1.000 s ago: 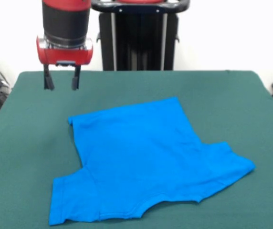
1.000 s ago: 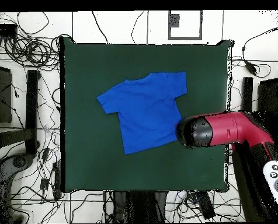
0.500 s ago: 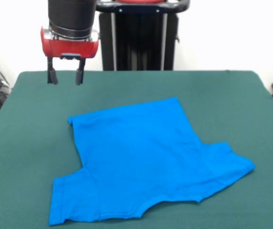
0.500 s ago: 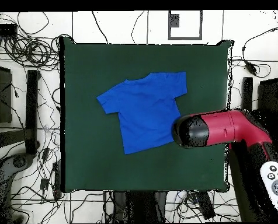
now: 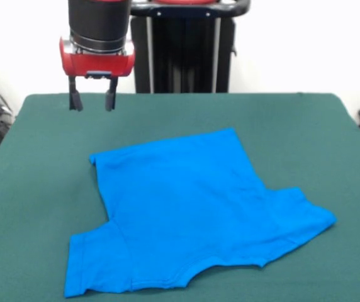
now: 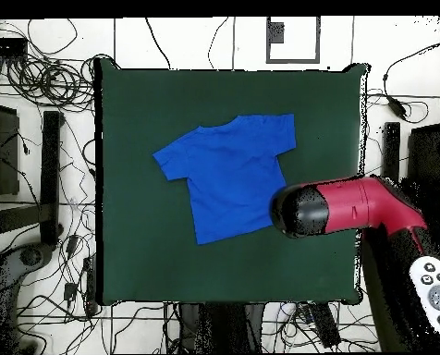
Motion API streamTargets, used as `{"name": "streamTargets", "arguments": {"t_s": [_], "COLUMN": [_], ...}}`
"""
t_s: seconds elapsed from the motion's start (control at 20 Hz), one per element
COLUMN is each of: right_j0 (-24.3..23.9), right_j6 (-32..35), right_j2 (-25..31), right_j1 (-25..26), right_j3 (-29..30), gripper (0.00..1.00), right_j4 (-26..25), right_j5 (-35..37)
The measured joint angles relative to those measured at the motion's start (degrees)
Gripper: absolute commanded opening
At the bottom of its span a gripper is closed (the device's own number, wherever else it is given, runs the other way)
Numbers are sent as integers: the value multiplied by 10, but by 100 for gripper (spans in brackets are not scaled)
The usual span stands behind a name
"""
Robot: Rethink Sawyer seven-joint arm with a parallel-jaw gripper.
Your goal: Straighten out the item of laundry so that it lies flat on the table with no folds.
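Note:
A bright blue T-shirt [image 5: 192, 211] lies spread out on the dark green table [image 5: 306, 132], its hem toward the robot and its neck toward the camera. It also shows in the overhead view [image 6: 228, 174], near the middle of the table [image 6: 140, 259]. My gripper [image 5: 92, 100] hangs high above the table's far left in the front view, clear of the shirt's far left corner, open and empty. In the overhead view the arm's black end [image 6: 298, 210] covers the gripper, just off the shirt's hem corner.
The robot's black pedestal [image 5: 183, 47] stands behind the far table edge. Cables [image 6: 39, 83] and equipment lie on the floor around the table. The arm's white button panel shows at the lower right in the overhead view.
The gripper has risen and shifted toward the pedestal, slightly right in the front view. The shirt has not moved.

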Motion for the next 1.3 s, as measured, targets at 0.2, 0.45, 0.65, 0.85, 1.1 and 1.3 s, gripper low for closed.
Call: {"name": "streamTargets", "arguments": {"t_s": [0.2,0.45,0.65,0.85,1.1,1.3], "right_j0": [0,0,0,0,0,0], "right_j6": [0,0,0,0,0,0], "right_j2": [0,0,0,0,0,0], "right_j1": [10,23,35,41,41,43], "right_j3": [3,7,9,13,18,18], "gripper": [100,100,100,100,100,100], "right_j4": [0,0,0,0,0,0], "right_j5": [-5,-16,-28,-35,-43,-51]}}
